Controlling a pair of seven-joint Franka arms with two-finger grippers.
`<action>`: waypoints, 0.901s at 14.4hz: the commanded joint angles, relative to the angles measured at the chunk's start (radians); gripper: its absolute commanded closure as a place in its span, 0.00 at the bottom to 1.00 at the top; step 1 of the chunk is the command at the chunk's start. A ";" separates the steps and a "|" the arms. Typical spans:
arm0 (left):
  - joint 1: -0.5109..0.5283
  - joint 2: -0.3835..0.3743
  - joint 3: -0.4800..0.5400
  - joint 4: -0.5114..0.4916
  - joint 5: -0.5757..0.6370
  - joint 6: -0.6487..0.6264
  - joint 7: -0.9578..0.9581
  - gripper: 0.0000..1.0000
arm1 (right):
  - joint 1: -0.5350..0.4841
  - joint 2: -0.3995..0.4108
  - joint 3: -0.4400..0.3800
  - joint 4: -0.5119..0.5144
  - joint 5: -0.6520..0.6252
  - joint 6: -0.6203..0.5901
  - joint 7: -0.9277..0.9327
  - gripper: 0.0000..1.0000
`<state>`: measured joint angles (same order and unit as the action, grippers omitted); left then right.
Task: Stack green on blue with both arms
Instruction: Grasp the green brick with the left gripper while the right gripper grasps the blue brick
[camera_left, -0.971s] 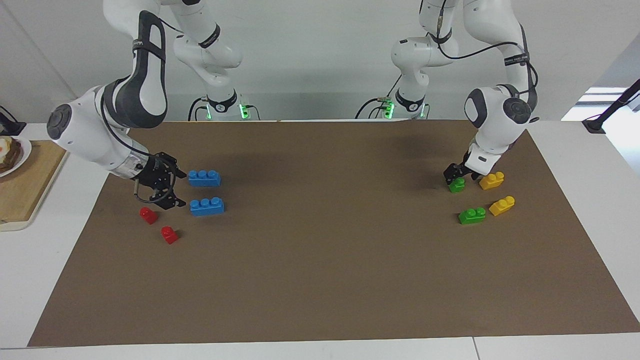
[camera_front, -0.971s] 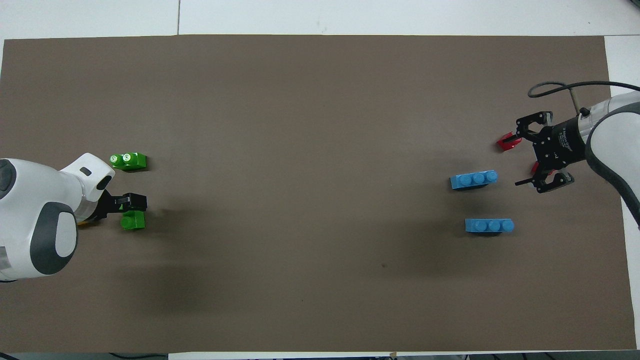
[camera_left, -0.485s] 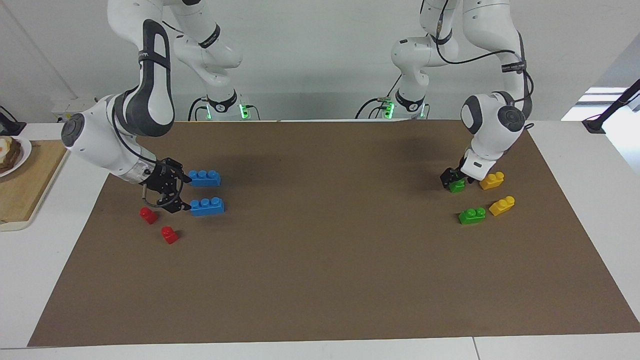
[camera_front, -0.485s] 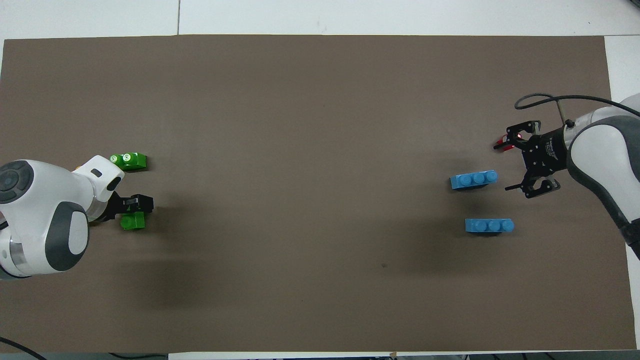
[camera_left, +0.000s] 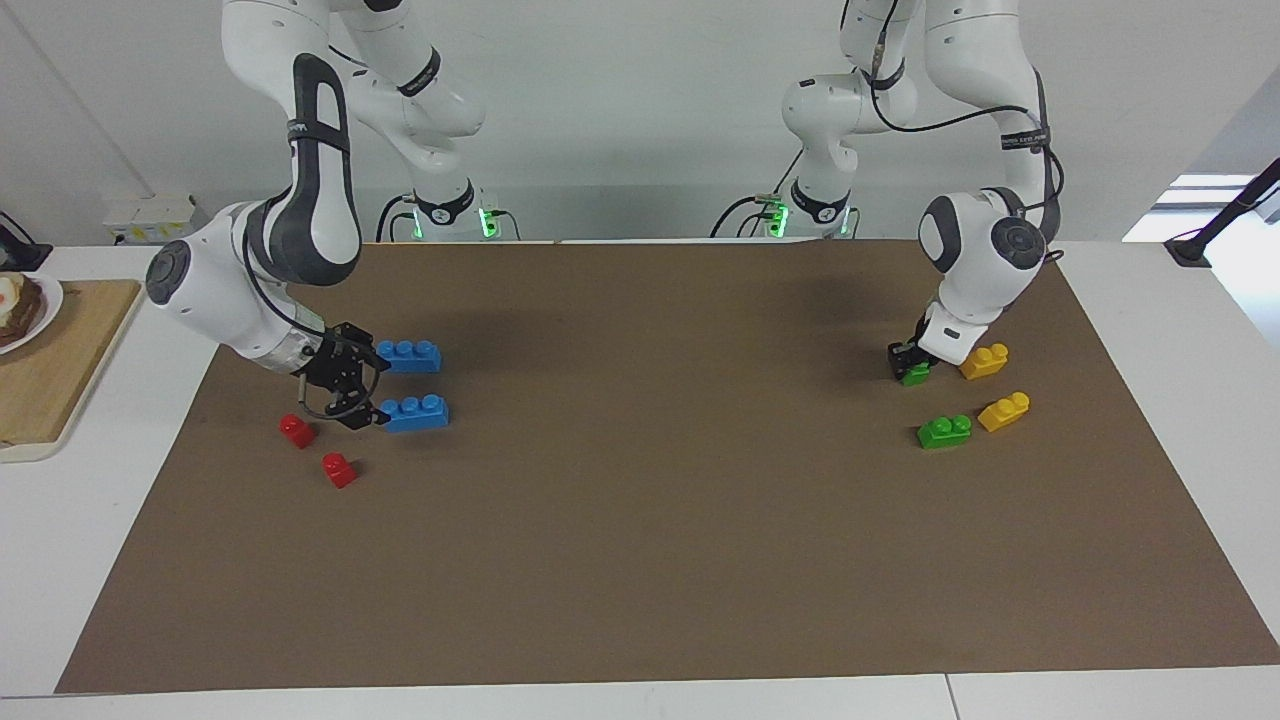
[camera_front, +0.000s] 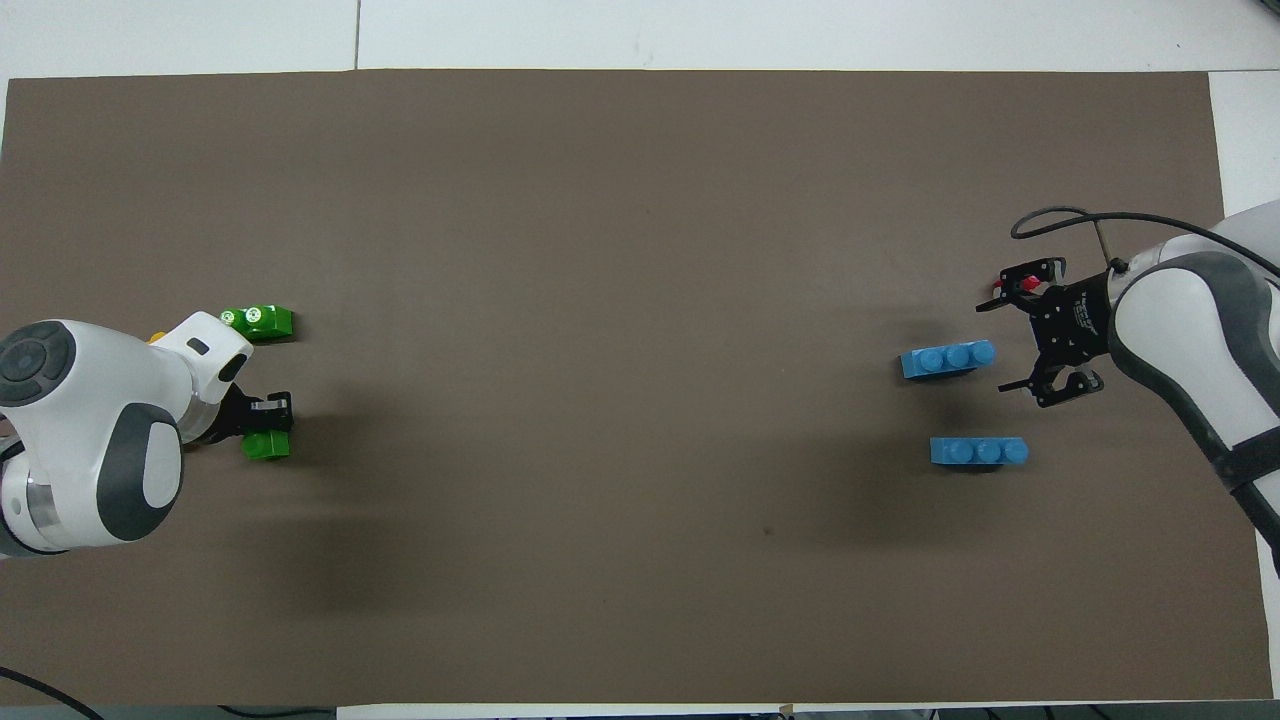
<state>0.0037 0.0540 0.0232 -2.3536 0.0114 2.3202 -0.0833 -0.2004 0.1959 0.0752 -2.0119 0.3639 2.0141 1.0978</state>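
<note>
Facing view shows the left hand (camera_left: 908, 362) down on the brown mat (camera_left: 640, 560) at the left arm's end of the bench (camera_left: 1180, 290), its fingers drawn together on a small green two-stud brick (camera_left: 915, 375), which still rests on the mat. Just beside that hand, toward the bench edge, sits a yellow two-stud brick (camera_left: 984, 361). Farther from the robots than the hand lie the second green brick (camera_left: 944, 431) and, beside it, a second yellow brick (camera_left: 1004, 411); the two are close but apart.

At the right arm's end, the right hand (camera_left: 365, 388) is low over the mat with its fingers spread wide and holding nothing. It points toward the middle of the bench at the two blue three-stud bricks. One fingertip lies by the end of the blue brick farther from the robots, the other by a red brick; whether either tip touches a brick I cannot tell. Two small red one-stud bricks lie beneath this hand: one (camera_left: 297, 430) toward the bench edge, the other (camera_left: 339, 469) farther from the robots.

From overhead, the left hand (camera_front: 268, 417) covers part of its green brick (camera_front: 266, 446), and the right hand (camera_front: 1015, 342) stands just beside the end of one blue brick (camera_front: 947, 359), the other blue brick (camera_front: 978, 451) lying apart from it.
</note>
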 joint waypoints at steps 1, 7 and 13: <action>-0.010 -0.009 0.004 0.005 0.007 -0.018 -0.015 0.97 | -0.008 0.027 0.003 -0.024 0.030 0.052 -0.046 0.00; -0.011 -0.005 0.001 0.135 0.007 -0.151 -0.019 1.00 | -0.011 0.068 0.002 -0.034 0.072 0.081 -0.119 0.00; -0.027 -0.005 -0.002 0.207 0.004 -0.212 -0.041 1.00 | -0.019 0.089 0.002 -0.057 0.073 0.130 -0.145 0.00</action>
<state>-0.0115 0.0509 0.0173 -2.1690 0.0113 2.1345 -0.0931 -0.2034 0.2833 0.0697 -2.0512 0.4099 2.1156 0.9928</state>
